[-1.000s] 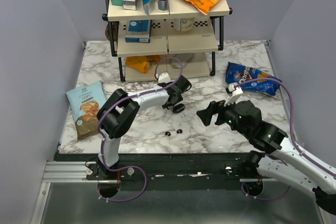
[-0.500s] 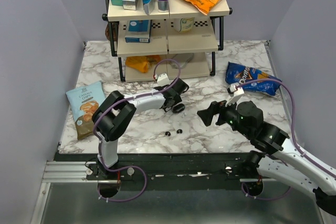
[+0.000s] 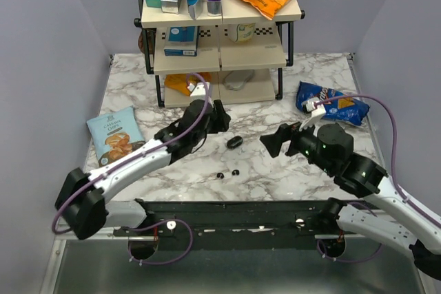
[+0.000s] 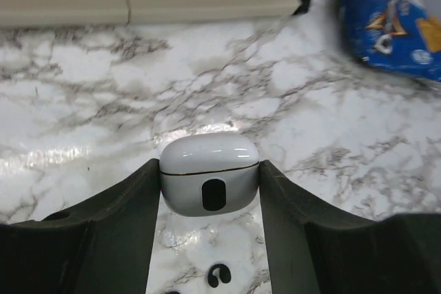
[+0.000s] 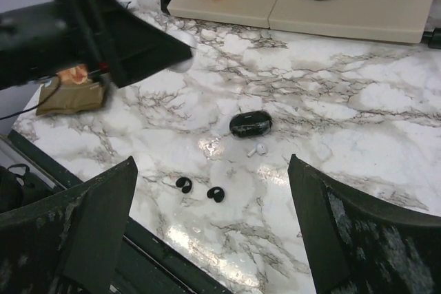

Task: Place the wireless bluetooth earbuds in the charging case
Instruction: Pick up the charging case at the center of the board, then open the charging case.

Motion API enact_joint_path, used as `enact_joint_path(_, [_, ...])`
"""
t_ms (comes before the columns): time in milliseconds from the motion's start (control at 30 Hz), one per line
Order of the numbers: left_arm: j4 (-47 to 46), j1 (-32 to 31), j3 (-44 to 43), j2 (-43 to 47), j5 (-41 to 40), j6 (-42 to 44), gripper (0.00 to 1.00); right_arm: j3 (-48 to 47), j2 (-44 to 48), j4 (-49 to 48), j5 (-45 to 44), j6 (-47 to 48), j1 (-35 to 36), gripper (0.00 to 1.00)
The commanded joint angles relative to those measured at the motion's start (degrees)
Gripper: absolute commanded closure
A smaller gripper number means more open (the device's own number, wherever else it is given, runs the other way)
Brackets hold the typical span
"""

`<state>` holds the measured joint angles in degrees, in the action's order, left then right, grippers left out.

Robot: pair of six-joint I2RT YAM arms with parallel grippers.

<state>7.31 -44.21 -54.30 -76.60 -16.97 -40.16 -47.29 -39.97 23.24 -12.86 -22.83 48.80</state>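
We start with the marble table [image 3: 138, 94], where nothing of the job is joined up yet. The left gripper [image 4: 210, 169] is clenched on a pale oval case [image 4: 209, 160], its fingers pressed to both sides (this is not the case we want, and it is lifted off the table). The right gripper [image 3: 275, 141] hangs spread wide and empty, to the right of the task's things. The black case [image 5: 250, 123] lies closed on the table between the two grippers, untouched, with a small white piece [image 5: 256, 149] just beside it. The two black earbuds [image 5: 216, 194] lie side by side nearer the front edge, apart from the black case.

We judge the task barely begun: the step in hand looks like clearing or sorting, not inserting. Next the left gripper needs to set the pale oval case out of the way. Then the black case must be held steady and its lid opened, before a fine pinch on each earbud.
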Motion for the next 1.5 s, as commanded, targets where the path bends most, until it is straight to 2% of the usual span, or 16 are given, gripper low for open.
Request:
enact_joint_path(0, [-15.5,-2.5,12.2,12.6,7.7,13.5,1.00,-4.3,-5.1,1.5,2.0,3.1,0.2,0.01])
enact_joint_path(33, [-19.1,-3.9,15.2,14.7,7.2,19.6,1.00,-5.0,-6.9,1.6,3.4,3.5,0.1,0.01])
enact_joint_path(67, [-23.4,-8.7,18.5,18.9,6.6,23.7,1.00,-6.7,-7.8,1.8,5.1,4.3,0.1,0.01])
enact_joint_path(100, [-31.6,-11.3,24.9,20.7,3.4,27.7,1.00,-7.7,-8.6,2.2,7.7,4.5,0.2,0.01])
enact_joint_path(167, [-39.1,-18.3,30.3,23.6,0.6,38.9,1.00,-10.0,-10.0,3.6,9.3,4.7,0.1,0.01])
enact_joint_path(267, [-48.1,-20.7,36.7,24.5,2.1,46.5,1.00,-10.5,-9.5,3.4,12.0,5.2,0.1,0.01])
enact_joint_path(400, [-64.2,-22.8,43.7,24.0,2.4,51.5,1.00,-11.4,-10.0,5.2,16.6,6.7,0.1,0.01])
enact_joint_path(533, [-66.0,-23.6,43.9,22.2,3.2,56.2,1.00,-11.3,-12.3,8.9,18.6,7.5,0.1,0.01])
enact_joint_path(767, [-67.6,-24.8,43.2,19.7,5.0,58.8,1.00,-10.8,-16.5,7.5,22.9,7.0,0.1,0.01])
enact_joint_path(1033, [-64.1,-25.1,43.2,21.2,4.4,59.3,1.00,-11.9,-20.9,4.4,24.9,6.5,0.5,0.02])
enact_joint_path(1467, [-63.6,-25.5,43.4,21.3,4.5,58.6,1.00,-13.4,-26.0,2.2,26.8,6.5,1.0,0.03])
